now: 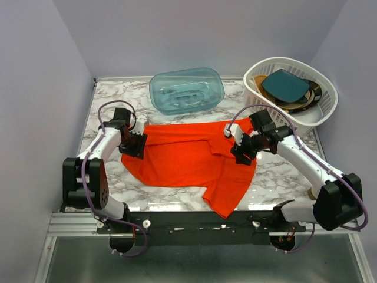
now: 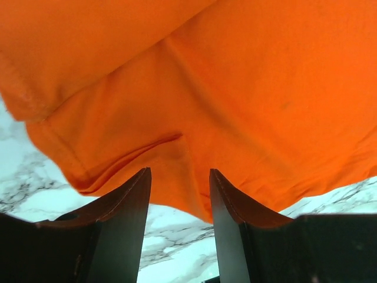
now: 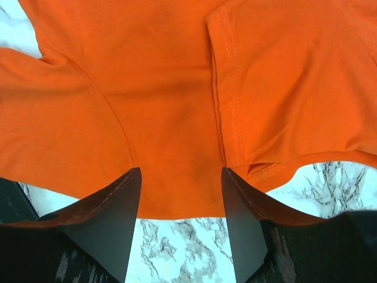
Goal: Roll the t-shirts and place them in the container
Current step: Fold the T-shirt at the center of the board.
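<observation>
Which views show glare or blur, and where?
Top view: bright glare at the near edge of the table, shirt sharp. Left wrist view: shirt slightly soft, left fingers dark, tinted orange. Right wrist view: stitching crisp, right fingers dark.
</observation>
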